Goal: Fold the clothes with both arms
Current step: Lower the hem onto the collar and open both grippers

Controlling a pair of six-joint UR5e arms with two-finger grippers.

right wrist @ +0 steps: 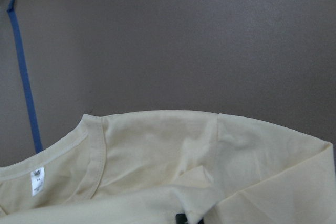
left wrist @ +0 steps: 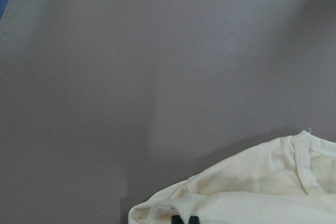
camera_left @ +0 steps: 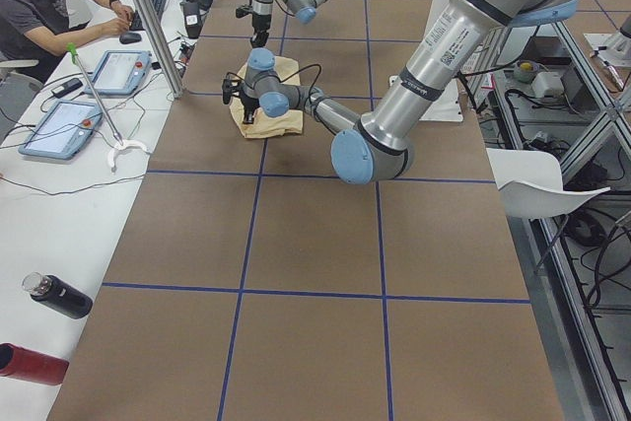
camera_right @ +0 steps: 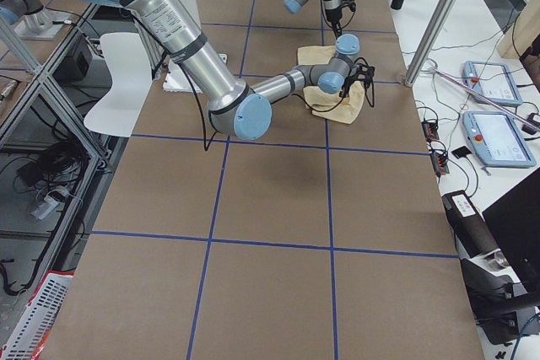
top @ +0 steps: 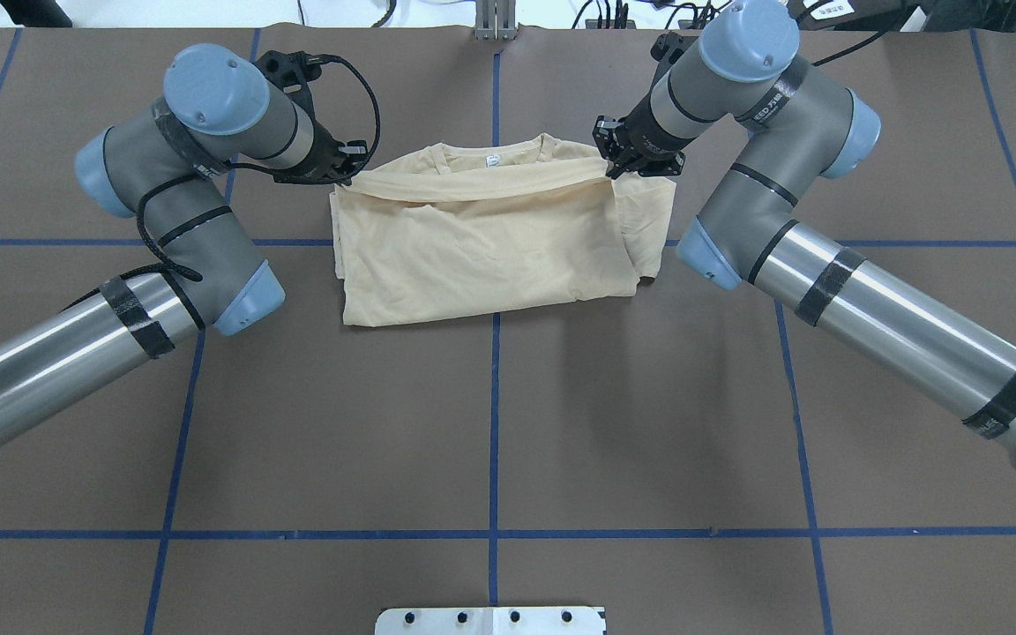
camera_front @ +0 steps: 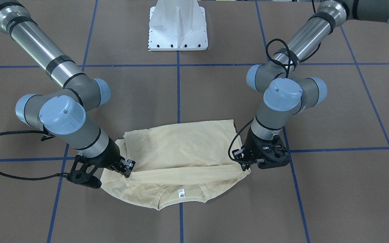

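The cream shirt (camera_front: 181, 145) (top: 481, 247) lies folded on the brown table, plain side up. Its collar and white label (camera_front: 181, 193) are on the side away from the robot. A folded band of cloth stretches just below the collar between both grippers. My left gripper (camera_front: 244, 164) (top: 351, 169) is shut on one end of the band. At the other end my right gripper (camera_front: 127, 171) (top: 621, 166) is shut on it. In each wrist view only dark fingertips (left wrist: 184, 220) (right wrist: 181, 219) show, pinching cloth at the bottom edge.
The white pedestal (camera_front: 178, 25) stands at the robot's side of the table. Blue tape lines (top: 495, 397) cross the brown tabletop. A person (camera_left: 44, 2) sits at a side desk with tablets (camera_left: 59, 125) and bottles (camera_left: 59, 296). A white chair (camera_left: 537, 179) stands beside the table.
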